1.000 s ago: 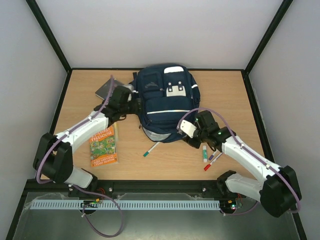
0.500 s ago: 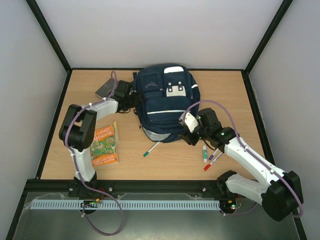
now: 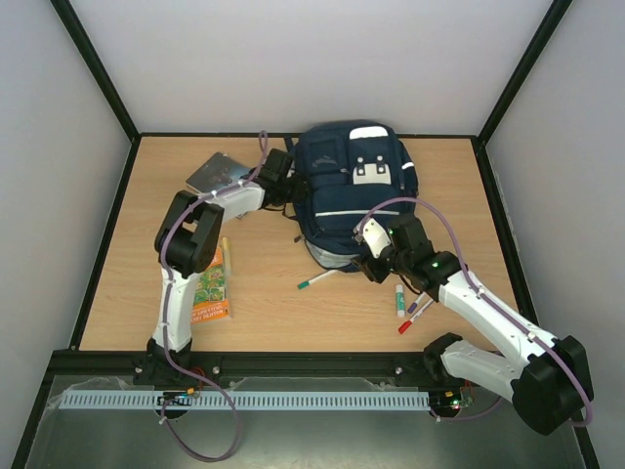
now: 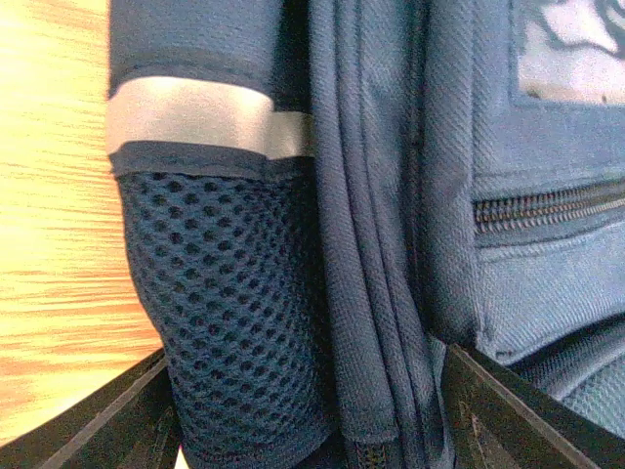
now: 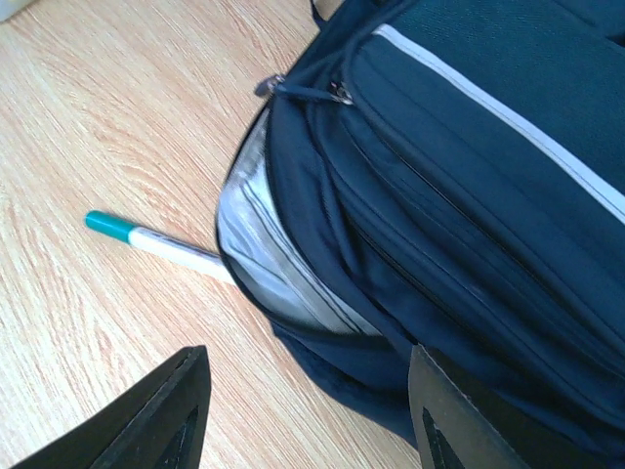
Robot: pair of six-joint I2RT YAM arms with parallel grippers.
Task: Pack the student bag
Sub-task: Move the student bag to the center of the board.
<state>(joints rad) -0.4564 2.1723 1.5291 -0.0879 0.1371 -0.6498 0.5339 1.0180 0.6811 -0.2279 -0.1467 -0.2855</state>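
The navy student bag (image 3: 352, 191) lies at the back middle of the table, grey-white patch up. My left gripper (image 3: 286, 184) presses against its left side. In the left wrist view the jaws stand wide open (image 4: 312, 435), with the mesh side pocket (image 4: 234, 293) and folds of the bag (image 4: 391, 195) between them. My right gripper (image 3: 371, 258) is open at the bag's near right edge. In the right wrist view (image 5: 312, 420) the bag's lower edge (image 5: 469, 195) lies between the fingers. A green-capped pen (image 3: 317, 279) lies partly under the bag, also in the right wrist view (image 5: 146, 239).
A colourful book (image 3: 208, 285) and a pencil (image 3: 227, 256) lie at the left. A grey flat case (image 3: 215, 172) sits at the back left. Markers (image 3: 402, 299) lie near the right arm. Black frame posts border the table.
The bag has slid to the right with the left gripper stretched out against its side. The green pen shifted right with it. The right gripper stayed near the bag's near edge.
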